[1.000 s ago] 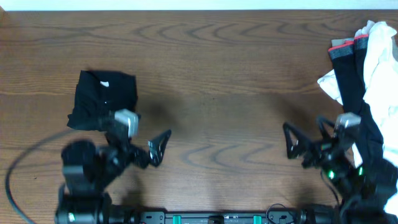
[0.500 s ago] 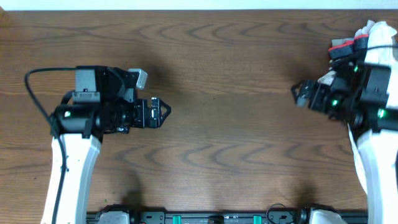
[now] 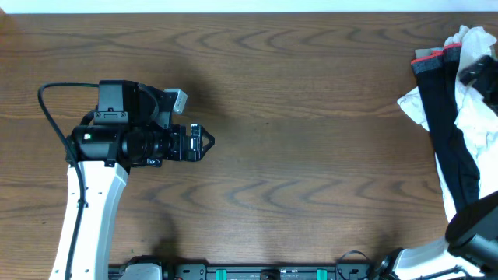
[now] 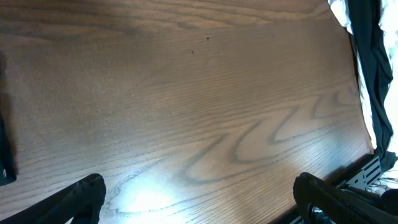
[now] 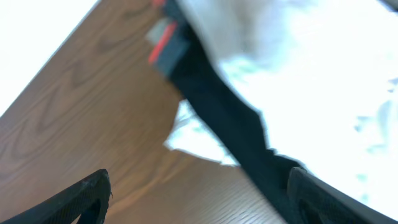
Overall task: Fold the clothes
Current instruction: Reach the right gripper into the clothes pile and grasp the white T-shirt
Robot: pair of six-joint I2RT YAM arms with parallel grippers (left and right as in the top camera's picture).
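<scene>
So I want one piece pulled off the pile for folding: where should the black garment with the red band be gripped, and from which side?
Probably its banded end, coming down from the table-centre side. There the black garment juts onto bare table, clear of the white cloth that overlaps its other edge.
</scene>
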